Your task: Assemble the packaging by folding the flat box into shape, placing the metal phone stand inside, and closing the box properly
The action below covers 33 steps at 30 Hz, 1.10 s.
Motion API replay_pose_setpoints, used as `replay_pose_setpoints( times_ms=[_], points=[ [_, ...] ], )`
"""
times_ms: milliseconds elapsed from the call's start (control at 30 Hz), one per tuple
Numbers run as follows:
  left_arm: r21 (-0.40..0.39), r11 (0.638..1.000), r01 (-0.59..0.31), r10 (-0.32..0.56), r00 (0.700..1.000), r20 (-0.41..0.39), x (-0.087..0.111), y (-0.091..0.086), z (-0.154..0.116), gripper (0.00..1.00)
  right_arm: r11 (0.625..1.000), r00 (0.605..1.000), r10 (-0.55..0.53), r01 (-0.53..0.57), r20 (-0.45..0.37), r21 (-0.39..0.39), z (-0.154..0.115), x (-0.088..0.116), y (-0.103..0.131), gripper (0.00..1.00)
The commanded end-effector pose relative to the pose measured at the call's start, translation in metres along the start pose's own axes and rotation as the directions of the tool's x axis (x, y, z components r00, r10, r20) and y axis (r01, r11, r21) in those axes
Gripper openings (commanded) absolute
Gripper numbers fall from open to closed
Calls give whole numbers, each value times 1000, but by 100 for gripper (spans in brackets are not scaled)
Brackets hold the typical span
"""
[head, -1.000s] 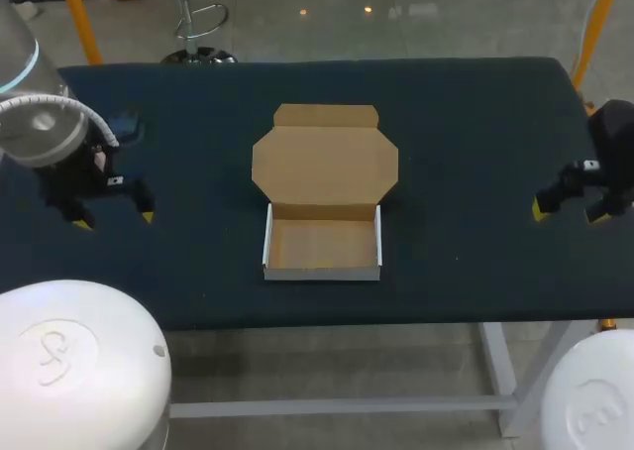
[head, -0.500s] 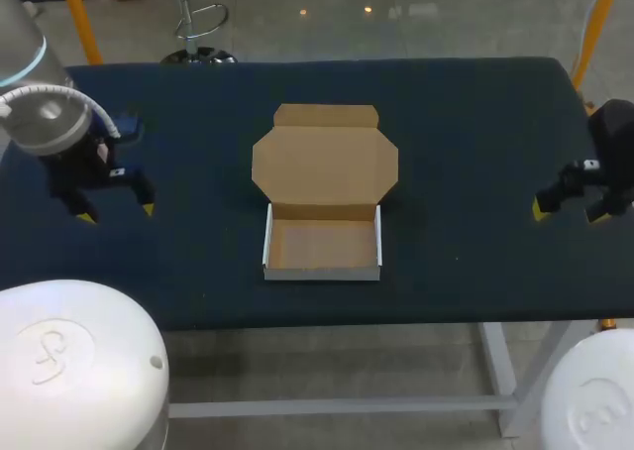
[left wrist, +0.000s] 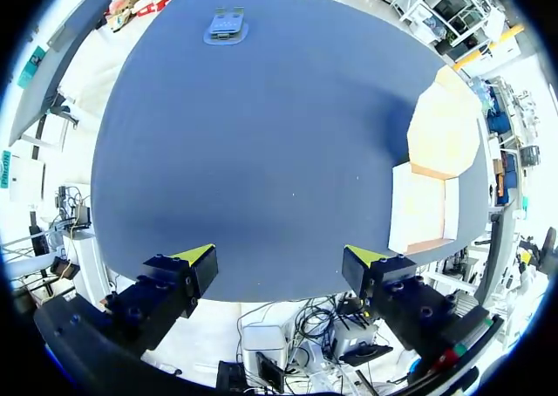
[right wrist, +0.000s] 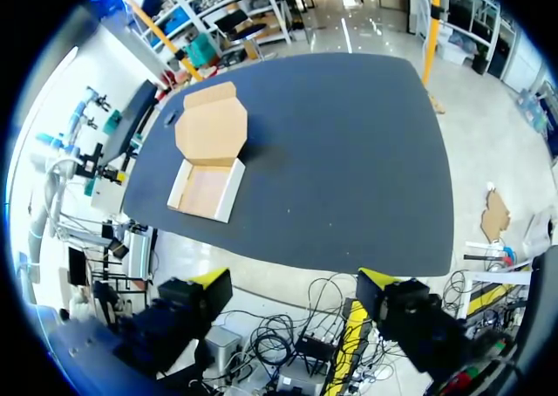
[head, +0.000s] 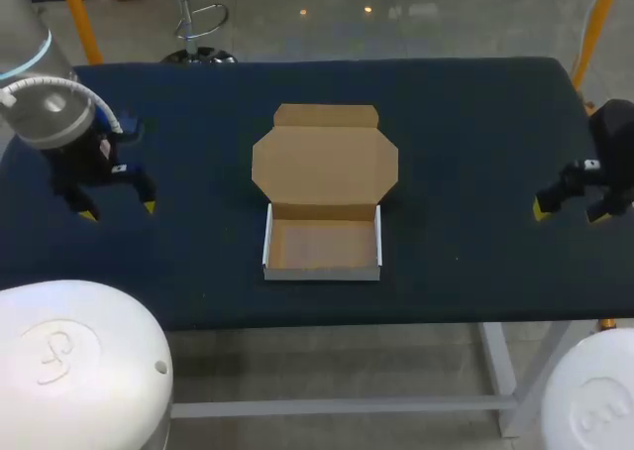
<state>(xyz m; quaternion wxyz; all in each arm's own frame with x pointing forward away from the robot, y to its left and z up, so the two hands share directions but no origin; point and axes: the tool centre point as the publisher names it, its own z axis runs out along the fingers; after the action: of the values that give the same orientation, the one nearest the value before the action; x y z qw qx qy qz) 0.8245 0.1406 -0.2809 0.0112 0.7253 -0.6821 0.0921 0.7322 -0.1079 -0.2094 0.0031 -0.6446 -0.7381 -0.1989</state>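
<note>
At the left edge of the surface (head: 466, 123), your left claw (head: 118, 211) hangs well above the dark blue top. Its yellow-tipped fingers stand apart, with only bare surface showing between them. In that arm's wrist view, the metal phone stand (left wrist: 225, 23) lies flat far ahead of the claw, close to the far left corner. In the head view you can barely make it out behind the left arm.

In the middle of the surface, nearer the near edge than the far one, you see the box (head: 322, 244) folded into an open tray, white on its outer walls and brown inside. Its lid (head: 325, 158) lies open and flat on the surface, stretching from the tray's far wall toward the far edge.

At the right edge, your right claw (head: 567, 212) hangs with its fingers spread and gripping nothing, well apart from the box.
</note>
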Motion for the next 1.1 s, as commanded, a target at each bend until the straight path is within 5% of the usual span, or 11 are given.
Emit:
replay_pose_setpoints(
  times_ms=[33, 333, 700, 1100],
  points=[
    [-1, 1000, 0, 0, 1000, 3, 0, 0, 0, 100, 1000, 1000, -1, 1, 10, -12, 1, 3, -6, 100],
    [3, 999, -32, 32, 999, 2, 4, -6, 2, 100, 1000, 1000, -1, 1, 10, -12, 1, 3, -6, 100],
    [-27, 999, -27, 28, 1000, 14, -28, -29, 22, 100, 1000, 1000, -1, 1, 10, -12, 1, 3, -6, 100],
    [-39, 998, -50, 50, 999, 1, -40, -62, 55, 100, 1000, 1000, -1, 1, 10, -12, 1, 3, -6, 100]
  ],
)
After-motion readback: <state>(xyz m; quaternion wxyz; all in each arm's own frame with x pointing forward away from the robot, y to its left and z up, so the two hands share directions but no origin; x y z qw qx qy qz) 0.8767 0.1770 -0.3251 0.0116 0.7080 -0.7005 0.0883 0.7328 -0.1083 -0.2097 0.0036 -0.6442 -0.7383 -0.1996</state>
